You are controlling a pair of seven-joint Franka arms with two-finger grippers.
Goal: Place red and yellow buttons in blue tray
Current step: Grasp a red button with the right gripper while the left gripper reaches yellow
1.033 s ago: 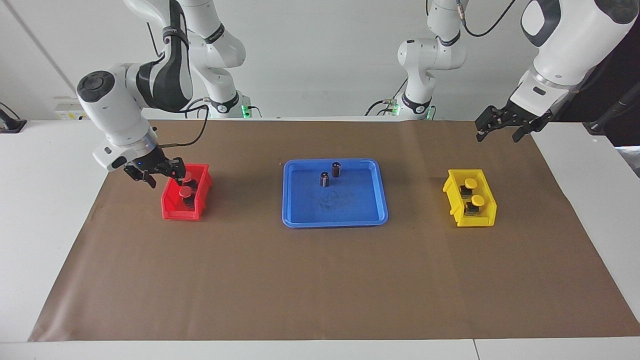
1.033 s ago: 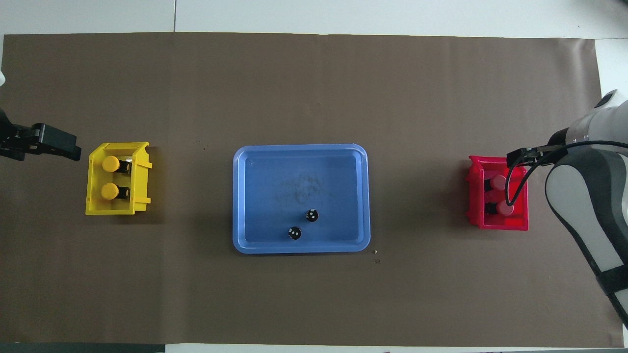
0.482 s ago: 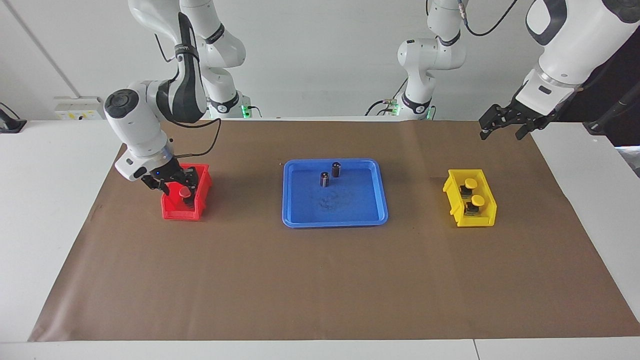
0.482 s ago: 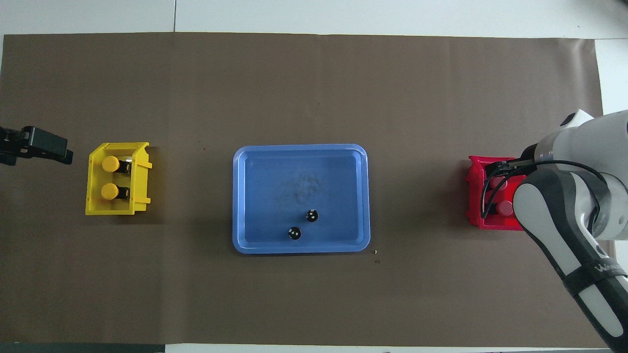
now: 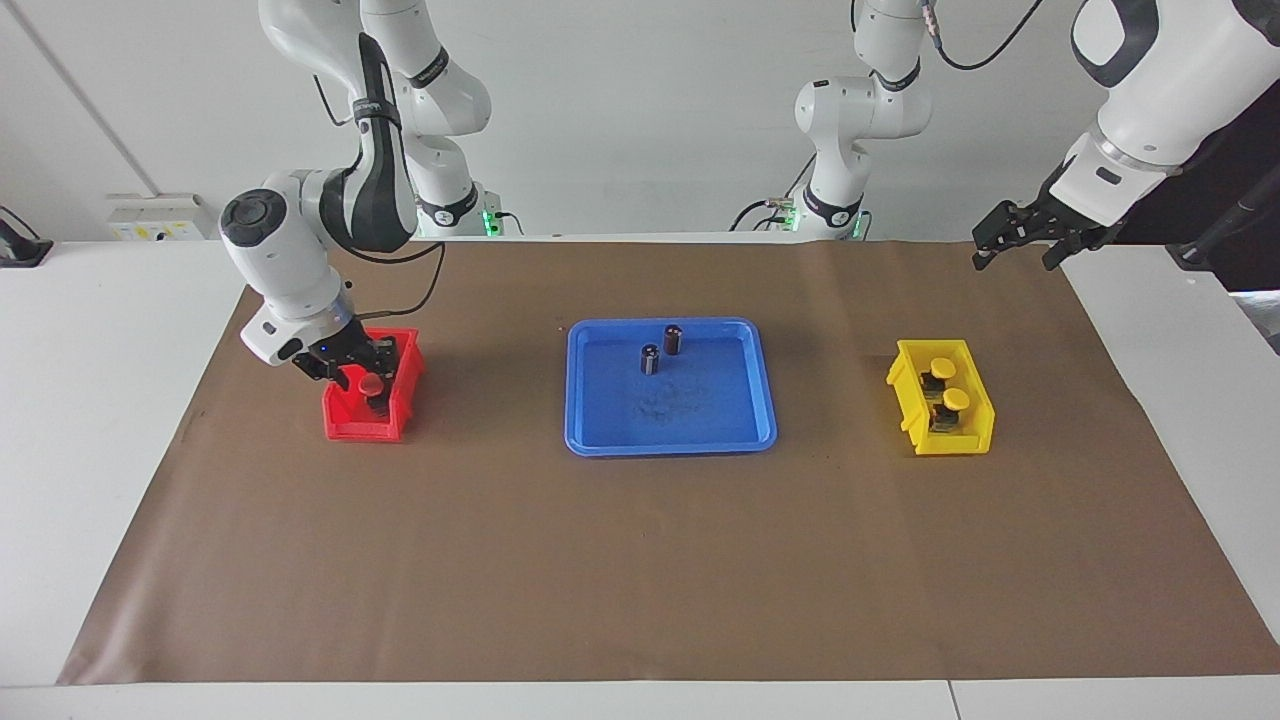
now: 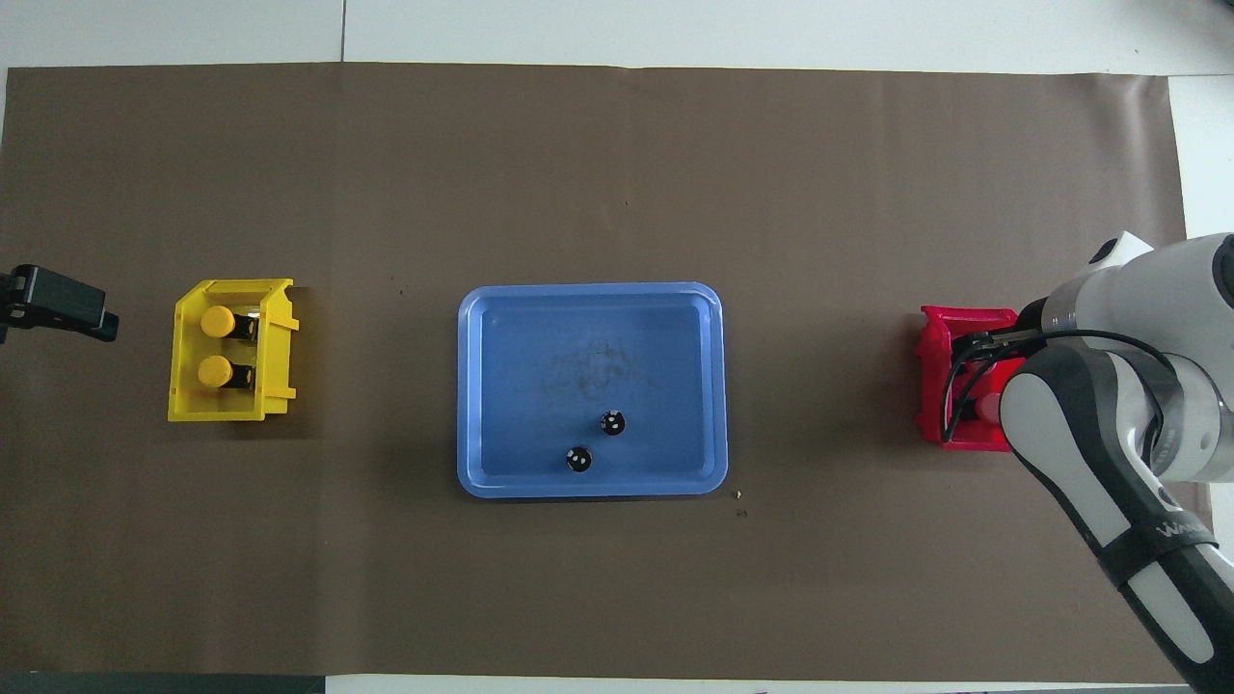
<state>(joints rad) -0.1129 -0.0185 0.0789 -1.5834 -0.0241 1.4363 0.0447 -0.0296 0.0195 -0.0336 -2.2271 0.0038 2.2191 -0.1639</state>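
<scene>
The blue tray lies mid-table. It holds no buttons. One red button shows in the small red bin at the right arm's end. My right gripper is down inside that bin beside this button and hides the second red button. Two yellow buttons sit in the small yellow bin; they also show in the overhead view. My left gripper is open, empty and raised over the mat's edge, apart from the yellow bin.
Two dark capless cylinders stand in the blue tray at its edge nearer the robots; they also show in the overhead view. A brown mat covers the table.
My right arm has swung in and lowered its gripper into the red bin, covering one red button. My left gripper has moved slightly away from the yellow bin.
</scene>
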